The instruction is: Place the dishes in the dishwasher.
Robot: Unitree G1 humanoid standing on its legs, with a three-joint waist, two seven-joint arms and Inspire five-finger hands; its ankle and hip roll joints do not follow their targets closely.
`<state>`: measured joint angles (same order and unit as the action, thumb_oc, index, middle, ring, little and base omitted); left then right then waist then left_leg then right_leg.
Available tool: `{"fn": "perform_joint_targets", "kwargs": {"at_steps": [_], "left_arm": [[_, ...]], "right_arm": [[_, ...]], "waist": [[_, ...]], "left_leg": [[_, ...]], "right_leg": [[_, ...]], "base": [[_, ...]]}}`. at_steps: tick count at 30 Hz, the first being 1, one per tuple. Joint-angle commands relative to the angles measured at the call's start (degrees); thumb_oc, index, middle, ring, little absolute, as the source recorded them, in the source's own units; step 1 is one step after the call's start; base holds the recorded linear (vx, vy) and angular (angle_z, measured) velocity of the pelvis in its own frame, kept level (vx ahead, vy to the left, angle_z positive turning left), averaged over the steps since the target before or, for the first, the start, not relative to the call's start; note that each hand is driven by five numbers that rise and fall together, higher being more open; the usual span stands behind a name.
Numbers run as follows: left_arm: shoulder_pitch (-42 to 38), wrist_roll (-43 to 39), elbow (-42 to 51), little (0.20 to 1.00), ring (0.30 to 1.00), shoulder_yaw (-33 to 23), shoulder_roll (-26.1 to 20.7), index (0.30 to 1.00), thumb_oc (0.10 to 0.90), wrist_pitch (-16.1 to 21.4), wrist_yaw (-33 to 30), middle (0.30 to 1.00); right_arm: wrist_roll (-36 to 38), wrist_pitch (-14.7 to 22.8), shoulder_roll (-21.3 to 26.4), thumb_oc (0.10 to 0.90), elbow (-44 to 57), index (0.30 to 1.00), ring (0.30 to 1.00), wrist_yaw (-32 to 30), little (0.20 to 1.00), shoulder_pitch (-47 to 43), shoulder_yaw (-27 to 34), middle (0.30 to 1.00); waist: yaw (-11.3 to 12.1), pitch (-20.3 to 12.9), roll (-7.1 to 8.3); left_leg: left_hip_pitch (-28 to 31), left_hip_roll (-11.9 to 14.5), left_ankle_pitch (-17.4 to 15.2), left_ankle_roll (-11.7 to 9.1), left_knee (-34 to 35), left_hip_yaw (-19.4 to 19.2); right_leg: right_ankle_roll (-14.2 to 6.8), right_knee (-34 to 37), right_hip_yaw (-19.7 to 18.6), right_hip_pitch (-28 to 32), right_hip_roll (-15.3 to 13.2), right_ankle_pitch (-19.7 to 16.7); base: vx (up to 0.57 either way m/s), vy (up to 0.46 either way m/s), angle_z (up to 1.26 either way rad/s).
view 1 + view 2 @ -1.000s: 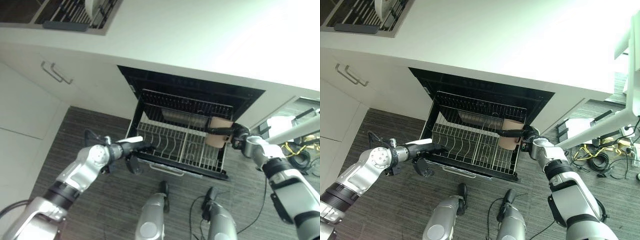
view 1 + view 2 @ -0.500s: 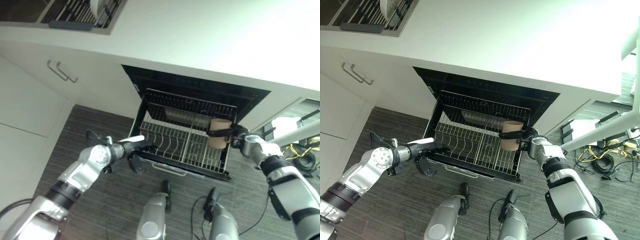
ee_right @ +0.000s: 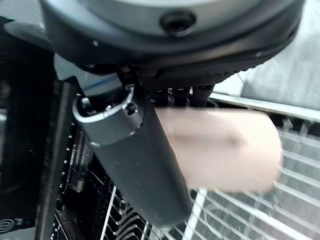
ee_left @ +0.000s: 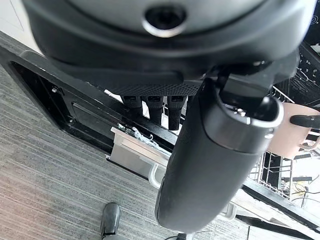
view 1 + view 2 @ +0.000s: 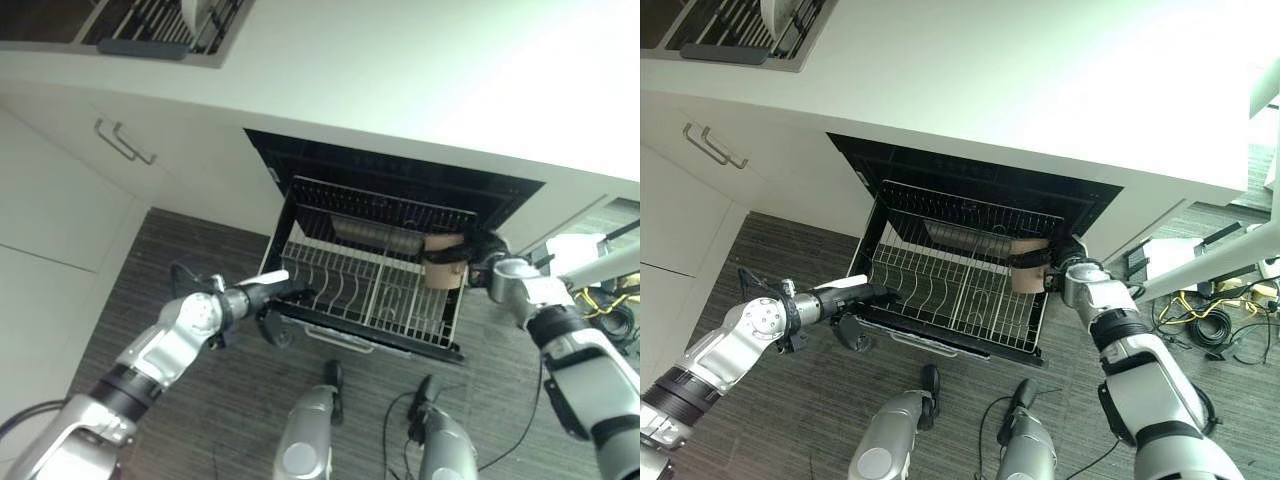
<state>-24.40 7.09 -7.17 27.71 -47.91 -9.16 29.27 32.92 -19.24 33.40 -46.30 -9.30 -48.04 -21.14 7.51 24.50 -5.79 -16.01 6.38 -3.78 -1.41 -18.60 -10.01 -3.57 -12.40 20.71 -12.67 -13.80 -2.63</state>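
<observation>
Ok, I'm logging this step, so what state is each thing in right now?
Dishwasher: open.
Lower rack: pulled out.
Beige cup: in the rack's right side.
Right hand: open at the cup.
Left hand: at the rack's front left edge, grip unclear.

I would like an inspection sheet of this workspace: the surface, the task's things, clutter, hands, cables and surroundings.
Surface: grey striped floor; white countertop above.
Task's things: dishwasher open, its wire rack pulled out; beige cup in the rack's right rear.
Clutter: nothing seen in the rack's front rows; a metal item lies at its back.
Hands: right hand open at the cup; left hand at the rack's front left corner, grip unclear.
Cables: yellow and black coils on the floor, far right.
Surroundings: white cabinets with a bar handle; dish rack on the counter.
</observation>
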Motion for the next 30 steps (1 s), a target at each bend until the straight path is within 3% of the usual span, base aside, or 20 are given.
{"fn": "perform_joint_targets", "kwargs": {"at_steps": [1, 9, 20, 22, 26, 29, 30], "left_arm": [[2.8, -1.2, 3.7, 0.9, 0.9, -1.1, -0.8, 0.9, 0.8, 0.4, -0.5, 0.9], [4.6, -0.9, 3.8, 0.9, 0.9, -2.4, -0.4, 0.9, 0.8, 0.0, -1.8, 0.9], [10.6, 0.2, 7.0, 0.9, 0.9, -7.5, 0.0, 0.9, 0.8, -1.6, -4.4, 0.9], [16.0, 0.0, 10.5, 0.9, 0.9, -13.2, -0.2, 0.9, 0.8, -1.3, -6.1, 0.9], [21.7, -1.7, 15.4, 0.9, 0.9, -21.5, -2.1, 0.9, 0.8, -1.2, -6.9, 0.9], [27.1, -10.8, 20.4, 0.9, 0.9, -32.6, -3.6, 0.9, 0.8, -0.2, -7.8, 0.9], [27.5, -10.9, 20.7, 0.9, 0.9, -32.8, -3.7, 0.9, 0.8, -0.3, -7.7, 0.9]], "right_arm": [[-3.4, 3.1, 4.5, 0.8, 5.0, 0.9, 0.9, -2.9, 0.9, -4.0, 1.3, 0.9], [-5.5, 2.5, 5.4, 0.8, 11.7, 0.9, 0.9, -6.1, 0.9, -1.8, 4.0, 0.9], [-7.2, 2.4, 7.1, 0.8, 31.6, 0.9, 0.9, -6.5, 0.9, 10.3, 11.8, 0.9], [-10.4, 3.5, 6.8, 0.8, 43.7, 0.9, 0.9, -4.6, 0.9, 22.2, 17.4, 0.9], [-10.5, 5.9, 6.8, 0.8, 51.4, 0.9, 0.9, -3.7, 0.9, 32.5, 24.5, 0.9], [-10.7, 6.4, 6.3, 0.8, 56.9, 0.9, 0.9, -3.0, 0.9, 39.0, 30.9, 0.9], [-10.7, 6.3, 6.2, 0.8, 57.0, 0.9, 0.9, -3.0, 0.9, 39.1, 30.8, 0.9]], "waist": [[0.3, -2.3, 1.24], [-0.9, -2.3, 1.45], [-3.6, -3.4, 2.16], [-5.2, -3.9, 2.75], [-6.2, -4.5, 3.45], [-6.3, -5.3, 4.09], [-6.4, -5.4, 4.15]], "left_leg": [[2.4, 2.9, -2.9, -5.2, 1.4, 1.6], [2.8, 3.5, -3.1, -5.2, 1.4, 0.8], [4.0, 4.0, -3.4, -5.0, 1.4, -0.7], [4.2, 4.1, -3.4, -4.5, 1.4, -1.5], [5.6, 4.1, -4.0, -4.2, 1.4, -2.6], [7.1, 3.5, -4.6, -3.9, 1.4, -3.6], [7.3, 3.5, -5.1, -4.0, 1.4, -3.6]], "right_leg": [[-8.3, -4.8, -2.5, 2.3, -5.6, 5.9], [-8.1, -4.8, -3.1, 2.2, -5.4, 6.2], [-7.9, -4.8, -3.9, 2.3, -4.8, 6.4], [-8.0, -4.8, -4.5, 1.9, -4.6, 6.0], [-8.6, -4.8, -4.7, 2.8, -4.8, 5.8], [-9.1, -4.8, -4.4, 3.9, -5.8, 5.0], [-9.3, -4.8, -4.4, 4.2, -5.8, 5.3]], "base": [[0.0, 0.0, 0.0], [0.0, 0.01, -0.04], [0.02, 0.025, -0.04], [0.04, 0.077, -0.09], [0.04, 0.028, -0.06], [0.08, 0.06, -0.05], [0.07, 0.094, -0.1]]}}
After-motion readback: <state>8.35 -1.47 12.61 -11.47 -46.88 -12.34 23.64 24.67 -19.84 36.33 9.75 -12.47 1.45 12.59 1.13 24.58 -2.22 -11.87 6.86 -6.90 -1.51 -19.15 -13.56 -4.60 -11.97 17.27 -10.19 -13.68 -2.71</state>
